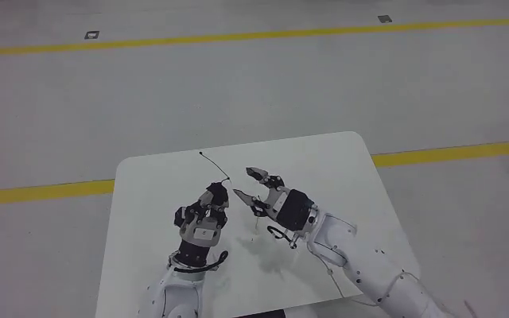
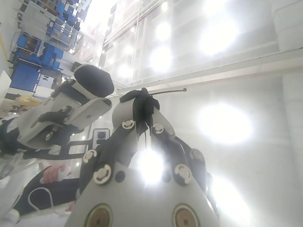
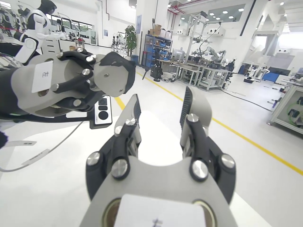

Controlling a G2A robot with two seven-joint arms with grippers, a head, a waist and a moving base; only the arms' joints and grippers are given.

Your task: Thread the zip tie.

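The left claw is clamped tight on the zip tie and holds it up off the desk. The tie's free length runs out beyond the left claw, away from the robot, and ends in a small knob. The right claw hangs just to the right of the left claw, jaws spread and empty.

The step in hand looks to be taking the free end with the right claw so it can be curled round and fed. To do that well, the right claw should go past the left claw's tips, straddle the thin strip squarely and close out near the knob, leaving enough length to bend. The strip is probably springy and may flick if nipped on its edge.

The left wrist view gives the grip itself: taped fingertips pinched on the tie, detail too small to read from above. The right wrist view gives the gap between the right claw's ribbed pads. I cannot tell whether the dark sliver there, beyond the left claw, is the tie. The top view gives the tie's lie over the desk.
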